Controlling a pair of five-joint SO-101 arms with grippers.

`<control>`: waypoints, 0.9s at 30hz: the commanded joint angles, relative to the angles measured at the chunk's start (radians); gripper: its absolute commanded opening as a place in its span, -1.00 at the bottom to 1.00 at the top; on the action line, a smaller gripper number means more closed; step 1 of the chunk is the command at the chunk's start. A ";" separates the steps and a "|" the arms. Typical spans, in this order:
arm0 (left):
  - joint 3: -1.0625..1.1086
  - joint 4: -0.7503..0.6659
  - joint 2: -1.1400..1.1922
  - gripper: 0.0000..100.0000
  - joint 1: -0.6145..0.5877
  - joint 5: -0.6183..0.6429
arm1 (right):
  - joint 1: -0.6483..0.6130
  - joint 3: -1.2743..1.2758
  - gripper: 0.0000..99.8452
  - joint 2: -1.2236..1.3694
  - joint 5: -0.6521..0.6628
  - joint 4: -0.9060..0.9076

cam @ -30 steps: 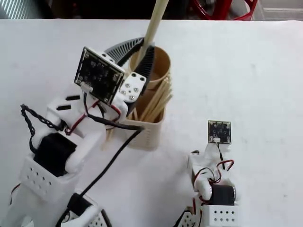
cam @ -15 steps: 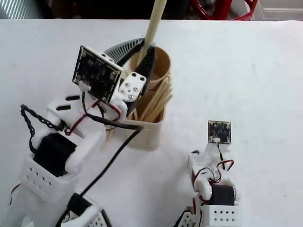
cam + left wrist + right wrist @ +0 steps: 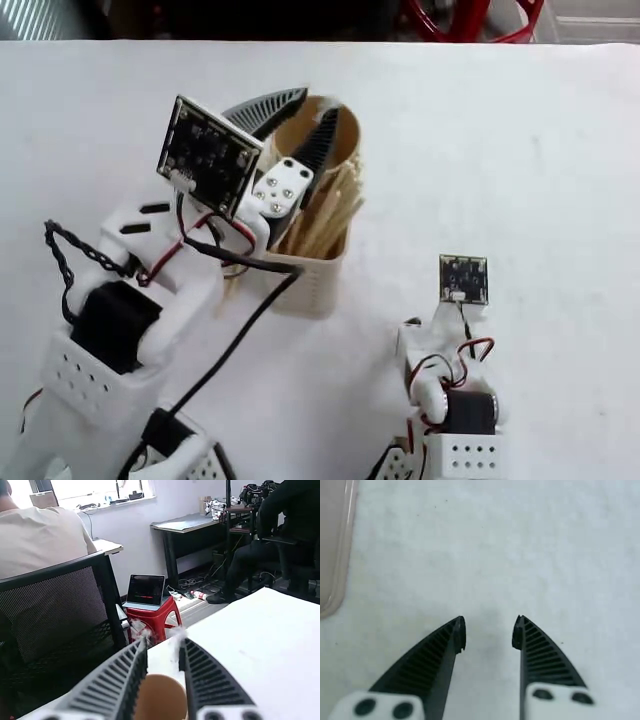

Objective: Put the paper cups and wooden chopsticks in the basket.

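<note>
A beige basket (image 3: 312, 282) stands near the table's middle, with a brown paper cup (image 3: 340, 128) and a bundle of wooden chopsticks (image 3: 326, 220) inside it. My left gripper (image 3: 318, 103) hovers over the cup's mouth, open and holding nothing. In the left wrist view the left gripper (image 3: 163, 642) points out past the table's far edge, and the cup (image 3: 160, 699) shows between its fingers. My right gripper (image 3: 489, 627) is open low over bare white table, to the right of the basket, whose corner (image 3: 331, 545) shows at the picture's edge.
The right arm (image 3: 452, 395) sits folded at the near edge, right of the basket. White table (image 3: 520, 150) stretches to the right and far side. Past the table's far edge stand a red stool (image 3: 152, 617) and a black mesh chair (image 3: 60, 615).
The long chopstick that stood upright between the left gripper's fingers is gone from them, and the fingers now stand apart over the cup. The right arm has not moved.
</note>
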 commanded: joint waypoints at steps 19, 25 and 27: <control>0.399 -0.026 0.012 -0.94 -0.705 0.051 | -0.002 0.009 -0.68 -0.008 0.008 0.007; 0.531 -0.258 0.217 -0.78 -0.653 0.089 | -0.002 0.009 -0.68 -0.008 0.008 0.007; 0.408 -0.207 0.369 -0.72 -0.651 0.095 | -0.002 0.009 -0.68 -0.008 0.008 0.007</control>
